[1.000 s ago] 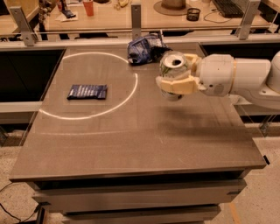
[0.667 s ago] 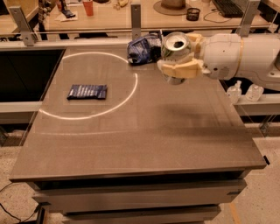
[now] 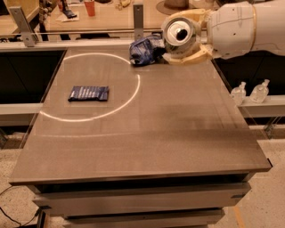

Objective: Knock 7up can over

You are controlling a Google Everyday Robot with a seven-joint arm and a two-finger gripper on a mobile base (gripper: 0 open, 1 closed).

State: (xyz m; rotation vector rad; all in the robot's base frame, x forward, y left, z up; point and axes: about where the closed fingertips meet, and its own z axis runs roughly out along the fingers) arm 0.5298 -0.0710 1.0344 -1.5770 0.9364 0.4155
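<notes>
Gripper (image 3: pixel 181 39) is clasping the can (image 3: pixel 178 30) at the far right, just beside the bag (image 3: pixel 144 50). Can is tilting sideways, seemingly hanging above the table (image 3: pixel 156 133); laying it down and releasing are remaining.

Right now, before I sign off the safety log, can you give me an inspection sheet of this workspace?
Surface: grey table marked with a white circle.
Job's things: 7up can tipped, silver top facing the camera, apparently off the surface.
Clutter: blue chip bag beside the can; flat dark-blue packet inside the circle.
Grippers: hand shut on the 7up can, over the table's far right edge.
Cables: dark cable on the floor, near left.
Surroundings: two clear bottles on a ledge at right; red cup on a table behind.
</notes>
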